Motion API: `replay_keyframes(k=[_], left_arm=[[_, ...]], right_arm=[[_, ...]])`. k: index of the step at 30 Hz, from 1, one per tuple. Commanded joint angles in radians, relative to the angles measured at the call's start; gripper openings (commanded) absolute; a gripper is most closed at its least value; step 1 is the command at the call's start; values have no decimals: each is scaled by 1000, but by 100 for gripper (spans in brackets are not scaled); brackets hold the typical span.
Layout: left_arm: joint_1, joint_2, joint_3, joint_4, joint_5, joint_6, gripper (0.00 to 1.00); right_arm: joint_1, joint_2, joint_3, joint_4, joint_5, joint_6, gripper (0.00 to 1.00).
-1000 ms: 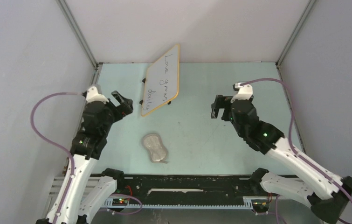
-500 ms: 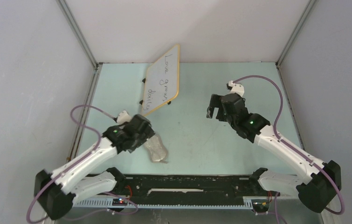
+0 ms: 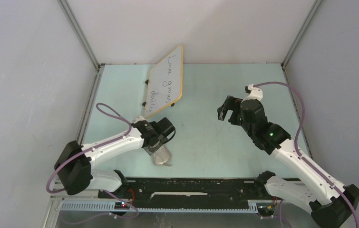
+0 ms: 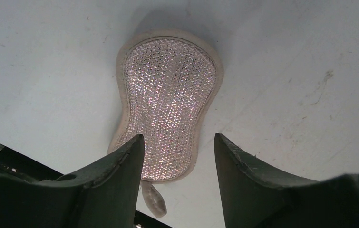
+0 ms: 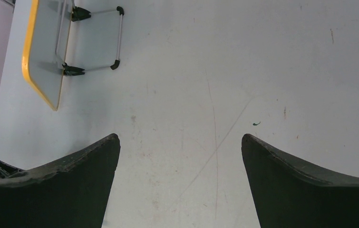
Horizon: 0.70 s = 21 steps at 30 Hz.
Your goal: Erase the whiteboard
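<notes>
The whiteboard, orange-framed with dark handwriting, stands tilted on black feet at the back of the table. In the right wrist view, the whiteboard shows at the upper left. A grey sparkly cloth pad lies flat on the table. My left gripper hovers open just over its near end, one finger on each side, gripping nothing. From above, the left gripper covers the top part of the pad. My right gripper hangs open over bare table right of the board, nothing between its fingers.
Grey walls close in the table on three sides. A black and metal rail runs along the near edge, just below the pad. Its dark edge shows at the lower left of the left wrist view.
My left arm has swung from beside the whiteboard down and right to the pad, and its jaws have narrowed. The right arm sank slightly and stayed open.
</notes>
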Motion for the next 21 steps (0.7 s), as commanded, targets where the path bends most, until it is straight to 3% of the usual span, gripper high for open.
replay_keyframes(k=[1, 6, 18, 21], left_arm=[[-3, 31, -10, 0, -24, -15, 59], [-4, 49, -40, -9, -32, 40, 52], [-3, 57, -175, 178, -16, 212, 40], [-4, 100, -165, 181, 0, 226, 42]], right_arm=[[-13, -28, -17, 26, -10, 21, 100], [-17, -27, -19, 16, -24, 28, 100], [-29, -31, -27, 26, -38, 27, 100], [-29, -29, -27, 30, -47, 28, 100]])
